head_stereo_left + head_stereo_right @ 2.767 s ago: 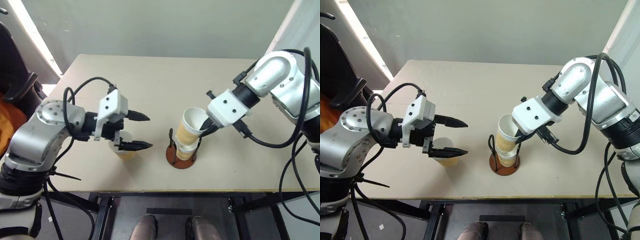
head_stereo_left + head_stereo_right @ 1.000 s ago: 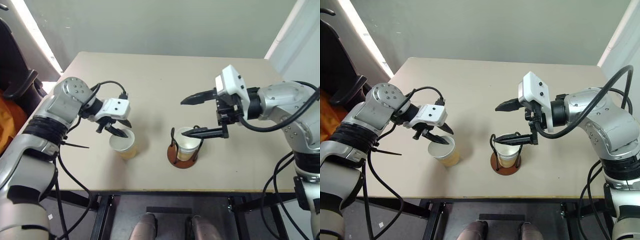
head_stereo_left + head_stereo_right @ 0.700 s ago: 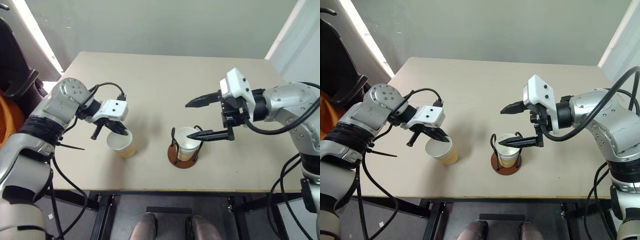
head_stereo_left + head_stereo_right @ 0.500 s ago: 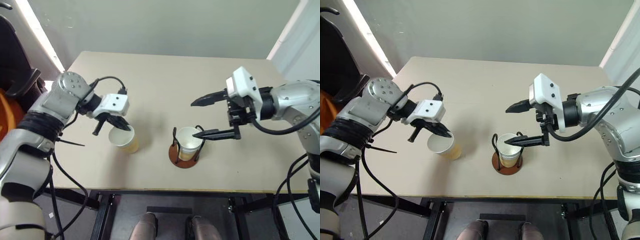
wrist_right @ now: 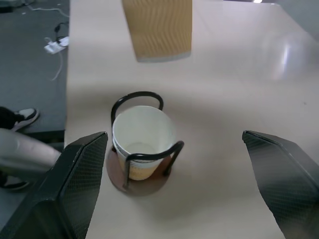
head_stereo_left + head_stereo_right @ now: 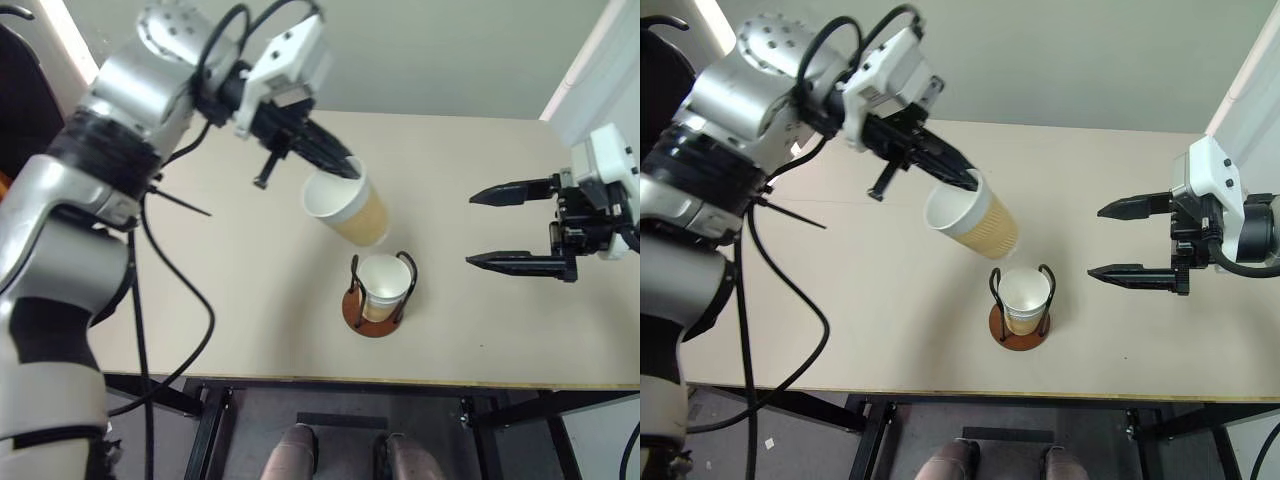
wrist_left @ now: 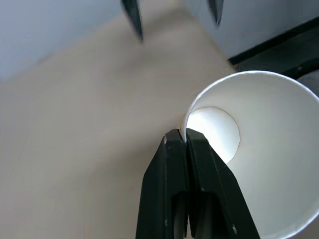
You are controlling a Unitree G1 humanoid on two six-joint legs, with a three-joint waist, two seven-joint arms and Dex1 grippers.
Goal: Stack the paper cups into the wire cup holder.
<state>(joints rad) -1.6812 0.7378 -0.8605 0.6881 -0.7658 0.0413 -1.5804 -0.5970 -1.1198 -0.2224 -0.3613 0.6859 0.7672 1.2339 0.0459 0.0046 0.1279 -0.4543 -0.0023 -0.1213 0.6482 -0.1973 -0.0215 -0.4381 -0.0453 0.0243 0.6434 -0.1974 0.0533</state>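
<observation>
Overhead: left gripper (image 6: 342, 168) pinched on rim of paper cup (image 6: 346, 208), cup lifted off table (image 6: 200, 290), tilted, above and just behind wire cup holder (image 6: 377, 292). Nested cups (image 6: 383, 285) upright inside holder. Right gripper (image 6: 492, 227) spread wide, empty, well apart to holder's right.
</observation>
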